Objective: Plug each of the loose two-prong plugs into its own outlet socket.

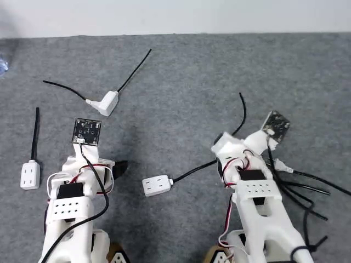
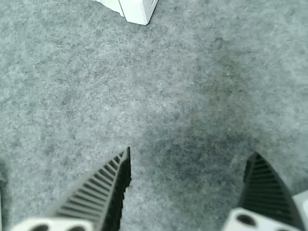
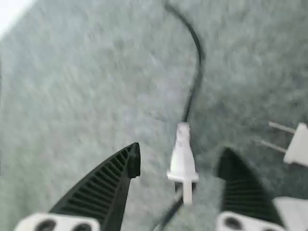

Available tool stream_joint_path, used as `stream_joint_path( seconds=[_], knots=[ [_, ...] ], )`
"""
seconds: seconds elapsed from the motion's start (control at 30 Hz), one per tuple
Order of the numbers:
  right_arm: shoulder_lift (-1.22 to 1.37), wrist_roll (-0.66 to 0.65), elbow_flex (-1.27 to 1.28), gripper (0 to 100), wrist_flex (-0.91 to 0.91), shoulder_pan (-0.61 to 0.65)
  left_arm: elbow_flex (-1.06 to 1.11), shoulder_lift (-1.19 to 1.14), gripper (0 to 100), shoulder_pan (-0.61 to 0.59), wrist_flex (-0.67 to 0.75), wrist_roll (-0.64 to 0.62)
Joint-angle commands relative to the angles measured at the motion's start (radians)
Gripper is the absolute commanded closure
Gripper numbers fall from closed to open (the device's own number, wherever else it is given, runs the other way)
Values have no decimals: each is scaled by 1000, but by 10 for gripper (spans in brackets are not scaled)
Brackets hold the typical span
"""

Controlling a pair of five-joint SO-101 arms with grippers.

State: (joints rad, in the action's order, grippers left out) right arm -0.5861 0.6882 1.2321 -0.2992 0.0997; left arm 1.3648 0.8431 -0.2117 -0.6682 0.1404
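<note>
Trouble could come at my right tool (image 3: 180, 153): jaws apart astride a white two-prong plug (image 3: 183, 161) lying flat on the worktop (image 3: 72, 72), so closing may twist it or snag its cord (image 3: 195, 72). Meanwhile my left tool (image 2: 190, 155) gapes too; one outlet socket (image 1: 156, 185) lies lower centre in the high view.

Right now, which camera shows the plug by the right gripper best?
Right wrist view: the white plug lies between the fingers of the open right gripper. High view: its black cord running under the arm. Left wrist view: mostly carpet.

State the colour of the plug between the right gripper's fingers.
White plug; best in right wrist view.
</note>
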Motion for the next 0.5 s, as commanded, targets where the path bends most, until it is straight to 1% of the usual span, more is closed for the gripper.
stream_joint_path(
  seconds=[0.0, 0.07, 0.13, 0.2, 0.3, 0.33, 0.37, 0.4, 0.47],
  knots=[
    [-31, -101, -12, 518, -67, -16, -4, 14, 647, 8, 0, 11],
    [-31, -178, -37, 586, -140, -16, -4, 14, 647, 8, 0, 11],
    [-33, -311, -91, 660, -239, -18, -4, 14, 647, 8, 0, 11],
    [-33, -534, -183, 727, -409, -22, -4, 14, 647, 8, 0, 11],
    [-22, -908, -371, 808, -734, -74, -4, 14, 647, 8, 0, 11],
    [-24, -1026, -430, 825, -817, -93, -4, 14, 647, 8, 0, 11],
    [-22, -1138, -482, 838, -865, -117, -4, 14, 647, 8, 0, 11],
    [-21, -1234, -522, 844, -871, -142, -4, 14, 647, 8, 0, 11],
    [-30, -1364, -563, 846, -842, -182, -4, 14, 647, 8, 0, 11]
  ],
)
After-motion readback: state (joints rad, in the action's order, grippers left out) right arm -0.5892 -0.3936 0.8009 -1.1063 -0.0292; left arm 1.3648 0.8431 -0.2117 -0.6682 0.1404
